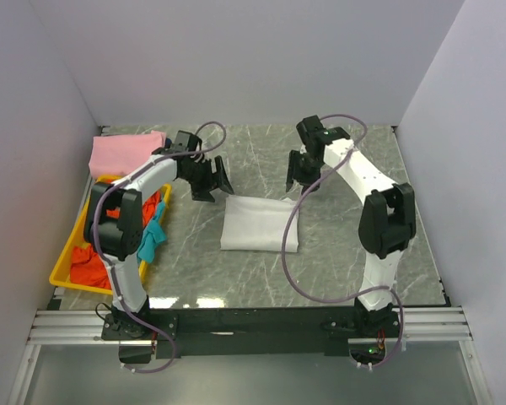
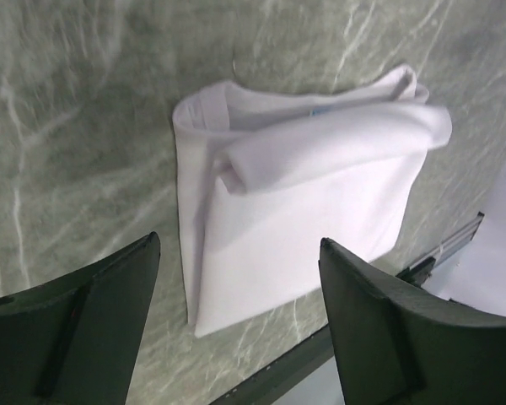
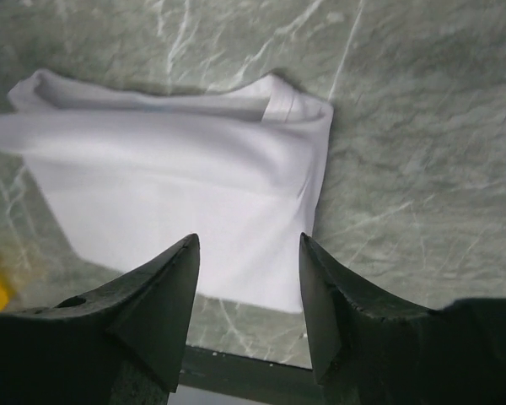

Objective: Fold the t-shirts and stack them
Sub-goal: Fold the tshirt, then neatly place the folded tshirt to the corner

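Shirt, white (image 1: 260, 224) (image 2: 304, 202) (image 3: 177, 186): folded into a rough rectangle, flat on the marble table (image 1: 346, 169), one loose rolled fold lying along its collar edge.

Left gripper (image 1: 211, 179) (image 2: 238, 243): above the white shirt's far left corner, jaws spread wide, holding nothing.

Right gripper (image 1: 302, 173) (image 3: 249, 240): above the white shirt's far right corner, jaws parted, holding nothing.

Shirt, pink (image 1: 126, 152): folded, well to the far left of the white shirt.

Tray (image 1: 63, 268), yellow: left of the white shirt, partly under the left arm.

Shirt, orange-red (image 1: 88, 263): crumpled in the tray.

Shirt, teal (image 1: 152, 236): draped over the tray edge nearest the white shirt.
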Controlling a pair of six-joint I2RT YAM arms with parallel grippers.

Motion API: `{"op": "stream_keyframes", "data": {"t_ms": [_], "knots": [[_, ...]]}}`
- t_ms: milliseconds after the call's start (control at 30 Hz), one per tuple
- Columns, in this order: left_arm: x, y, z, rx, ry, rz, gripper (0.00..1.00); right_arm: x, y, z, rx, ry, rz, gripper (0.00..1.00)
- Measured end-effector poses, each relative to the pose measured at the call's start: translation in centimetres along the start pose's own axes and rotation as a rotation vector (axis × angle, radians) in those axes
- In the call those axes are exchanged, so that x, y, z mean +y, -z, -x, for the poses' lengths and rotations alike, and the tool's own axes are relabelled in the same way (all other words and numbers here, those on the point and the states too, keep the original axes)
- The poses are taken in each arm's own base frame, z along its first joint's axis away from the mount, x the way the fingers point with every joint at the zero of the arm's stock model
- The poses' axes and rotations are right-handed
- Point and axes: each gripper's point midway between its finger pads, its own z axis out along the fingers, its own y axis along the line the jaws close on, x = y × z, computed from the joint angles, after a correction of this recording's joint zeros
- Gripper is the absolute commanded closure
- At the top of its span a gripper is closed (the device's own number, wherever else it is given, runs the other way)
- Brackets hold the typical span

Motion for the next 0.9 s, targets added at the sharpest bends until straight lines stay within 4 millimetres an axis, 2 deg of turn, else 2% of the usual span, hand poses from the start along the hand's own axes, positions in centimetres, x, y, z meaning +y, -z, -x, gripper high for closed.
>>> {"op": "stream_keyframes", "data": {"t_ms": [133, 233, 433, 533, 667, 900], "knots": [[0.2, 0.3, -1.7, 0.005, -0.01, -0.033, 0.19, 0.9, 1.6, -1.6, -0.006, 0.003, 0.066, 0.44], [0.8, 0.2, -3.3, 0.03, -0.002, -0.045, 0.19, 2.1, 1.7, -3.5, 0.025, 0.02, 0.111, 0.44], [1.4, -0.2, -5.4, 0.058, -0.017, -0.084, 0.19, 4.9, -0.7, -8.4, 0.144, 0.077, 0.173, 0.43], [1.7, -0.6, -6.3, 0.07, -0.022, -0.109, 0.19, 5.1, -2.0, -10.2, 0.198, 0.08, 0.175, 0.43], [2.0, -1.1, -7.2, 0.084, -0.021, -0.131, 0.19, 4.3, -3.9, -11.0, 0.241, 0.067, 0.145, 0.42], [2.4, -1.6, -7.5, 0.071, -0.029, -0.143, 0.19, 3.4, -6.7, -11.6, 0.283, 0.058, 0.098, 0.42]]}}
